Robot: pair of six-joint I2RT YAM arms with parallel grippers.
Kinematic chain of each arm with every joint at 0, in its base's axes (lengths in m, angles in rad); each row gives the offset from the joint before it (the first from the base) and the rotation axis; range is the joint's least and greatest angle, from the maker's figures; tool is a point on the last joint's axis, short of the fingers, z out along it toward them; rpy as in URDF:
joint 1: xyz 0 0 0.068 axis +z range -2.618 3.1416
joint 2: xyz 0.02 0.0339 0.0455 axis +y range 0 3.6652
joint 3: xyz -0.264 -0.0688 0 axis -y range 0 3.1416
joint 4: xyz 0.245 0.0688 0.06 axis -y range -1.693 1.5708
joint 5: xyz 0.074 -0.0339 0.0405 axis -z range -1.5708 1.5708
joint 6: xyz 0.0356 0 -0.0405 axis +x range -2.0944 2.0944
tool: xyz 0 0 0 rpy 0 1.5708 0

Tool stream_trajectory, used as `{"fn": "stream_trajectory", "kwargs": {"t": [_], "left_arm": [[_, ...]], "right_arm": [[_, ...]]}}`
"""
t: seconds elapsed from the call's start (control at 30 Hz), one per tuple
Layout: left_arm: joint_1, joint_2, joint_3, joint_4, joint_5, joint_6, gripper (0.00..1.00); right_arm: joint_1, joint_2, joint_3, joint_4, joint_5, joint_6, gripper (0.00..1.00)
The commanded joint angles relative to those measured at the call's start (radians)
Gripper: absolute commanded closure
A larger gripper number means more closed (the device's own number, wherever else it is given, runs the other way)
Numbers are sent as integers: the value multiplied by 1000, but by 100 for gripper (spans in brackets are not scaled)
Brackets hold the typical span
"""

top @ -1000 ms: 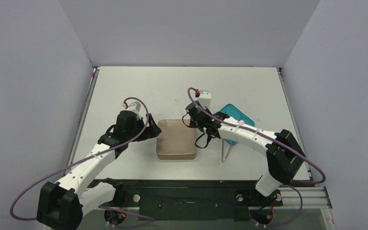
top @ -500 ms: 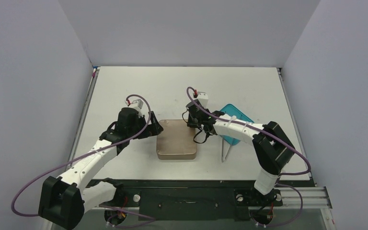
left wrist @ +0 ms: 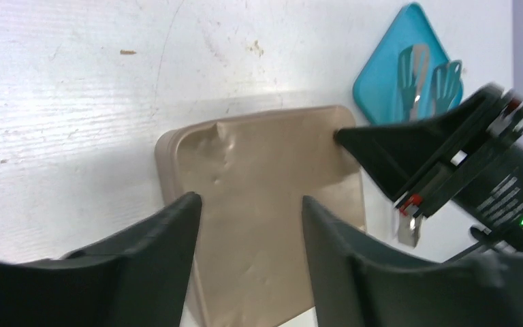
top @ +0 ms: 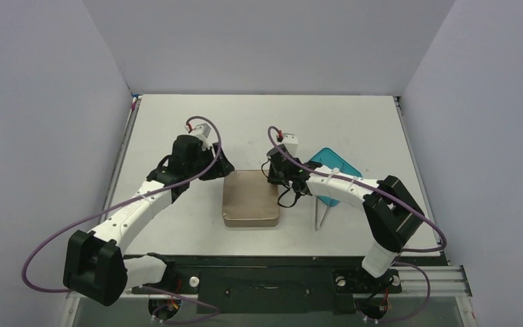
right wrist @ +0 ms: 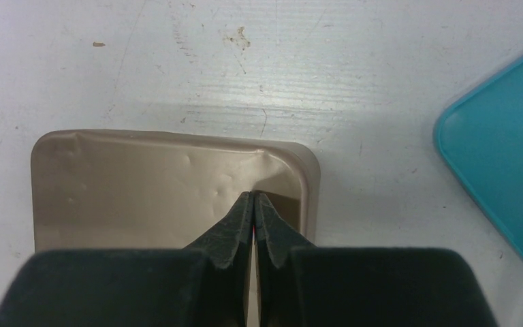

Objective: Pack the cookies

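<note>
1. Top external: the tan tin (top: 250, 199) sits on the table (top: 334, 122), with the left end effector (top: 221, 167) and right end effector (top: 272, 178) at its far corners; no cookies show.
2. Left wrist: the left end effector (left wrist: 250, 201) hangs released over the tin's dented corner.
3. Right wrist: the right end effector (right wrist: 253, 195) is clenched at the creased corner, probably to peel a covering.

Left hand (top: 223, 167) — farther back
</note>
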Motion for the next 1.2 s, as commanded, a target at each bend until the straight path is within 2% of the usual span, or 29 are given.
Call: {"fn": "stream_trajectory", "kwargs": {"t": [0.0,0.03,0.1,0.23,0.4,0.63,0.97,1.17], "left_arm": [[-8,78,123,5,-17,36,61],[-10,93,148,-2,-27,40,71],[-14,136,176,-16,-38,46,82],[-37,211,207,-21,-84,50,100],[-71,278,193,-27,-189,34,100],[-69,380,48,41,-282,-22,100],[-63,382,-13,69,-276,-27,100],[-63,290,-12,115,-154,-11,100]], "right_arm": [[10,-25,-48,-44,7,10,100],[11,-26,-50,-42,6,10,100],[14,-29,-53,-38,5,11,100],[14,-34,-61,-34,6,10,100],[14,-36,-71,-24,-1,11,100],[14,-24,-78,-15,-12,12,100],[15,-48,-67,-34,-11,14,100],[33,-100,-51,-63,16,1,100]]}}
